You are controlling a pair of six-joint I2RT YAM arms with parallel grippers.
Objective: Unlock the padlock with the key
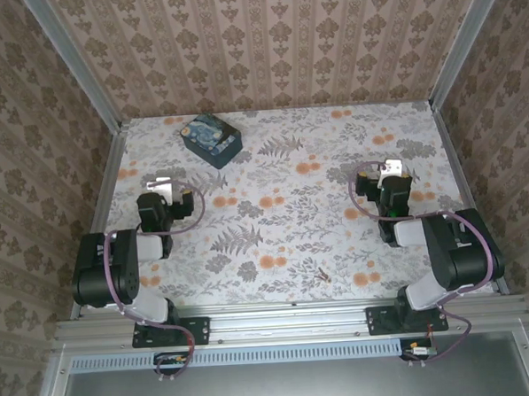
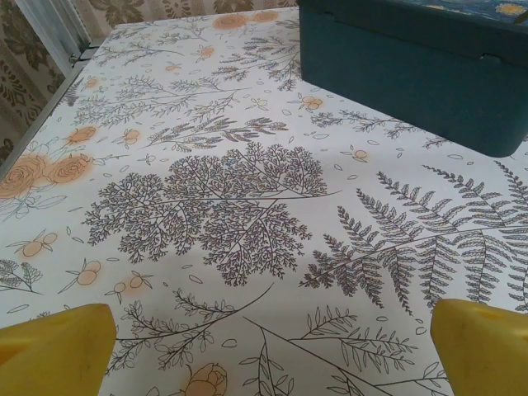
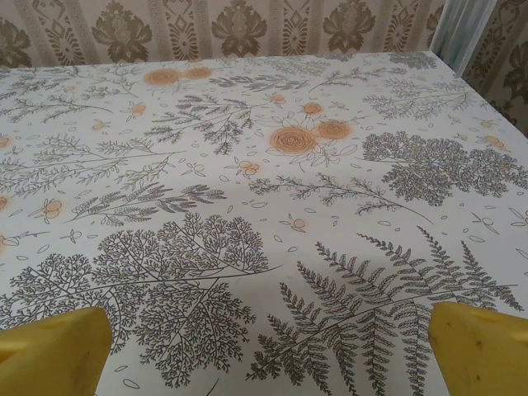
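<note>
One tin (image 1: 212, 139), one padlock (image 1: 322, 273), two arms (image 1: 117, 263) (image 1: 454, 250)

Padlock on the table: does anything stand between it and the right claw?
Nothing visible does. In the top view the padlock lies on bare cloth near the front edge, nearer to the right arm's base. The open right claw sits farther back. The blue tin stands at the far left, off that line.
</note>
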